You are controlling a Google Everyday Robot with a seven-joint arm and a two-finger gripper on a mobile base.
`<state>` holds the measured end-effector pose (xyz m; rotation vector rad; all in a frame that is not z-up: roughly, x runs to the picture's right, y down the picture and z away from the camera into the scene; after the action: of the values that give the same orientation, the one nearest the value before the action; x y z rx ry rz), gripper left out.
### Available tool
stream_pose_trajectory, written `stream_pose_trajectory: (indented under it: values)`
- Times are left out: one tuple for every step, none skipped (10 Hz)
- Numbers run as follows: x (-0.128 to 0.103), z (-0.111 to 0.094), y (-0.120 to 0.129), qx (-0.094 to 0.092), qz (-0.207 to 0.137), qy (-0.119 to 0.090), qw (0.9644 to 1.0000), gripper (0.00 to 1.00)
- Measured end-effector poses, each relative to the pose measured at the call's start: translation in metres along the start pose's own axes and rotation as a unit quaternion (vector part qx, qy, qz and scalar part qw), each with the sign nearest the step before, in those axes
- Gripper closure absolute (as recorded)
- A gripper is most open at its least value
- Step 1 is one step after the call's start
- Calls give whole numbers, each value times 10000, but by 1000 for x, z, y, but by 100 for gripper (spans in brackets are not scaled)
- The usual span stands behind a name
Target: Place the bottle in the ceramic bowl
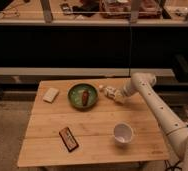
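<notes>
The green ceramic bowl (77, 92) sits on the far middle of the wooden table (94, 122) and holds a reddish-brown item (85, 97). The small whitish bottle (107, 91) lies just right of the bowl's rim, near the table's far edge. My gripper (117, 95) is at the bottle's right end, low over the table and touching or very close to it. The white arm reaches in from the right.
A white cup (123, 133) stands at the front right. A dark flat packet (68, 139) lies at the front left. A flat white block (50, 94) lies at the far left. Behind the table runs a dark shelf unit with a metal rail (87, 71).
</notes>
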<state>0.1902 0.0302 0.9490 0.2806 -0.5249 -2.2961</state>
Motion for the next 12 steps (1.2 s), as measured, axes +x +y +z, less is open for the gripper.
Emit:
stream_pose_trajectory:
  values:
    - [6, -8, 0, 53, 76, 105, 9999, 95]
    - [11, -14, 1, 84, 138, 187, 9997, 99]
    - [24, -25, 2, 99, 276, 331, 9990, 100]
    - [34, -31, 0, 101, 319, 426, 9985, 100]
    - [52, -38, -5, 105, 317, 576, 9978, 100]
    - [73, -45, -14, 123, 263, 731, 9969, 100]
    - [96, -52, -28, 169, 154, 906, 9956, 100]
    - [113, -55, -41, 220, 50, 1021, 9945, 100]
    - [129, -57, -59, 301, -86, 1131, 9931, 100]
    - [136, -56, -70, 359, -164, 1184, 9922, 100]
    - [143, -52, -84, 439, -260, 1226, 9911, 100]
    - [145, -44, -97, 532, -318, 1249, 9902, 100]
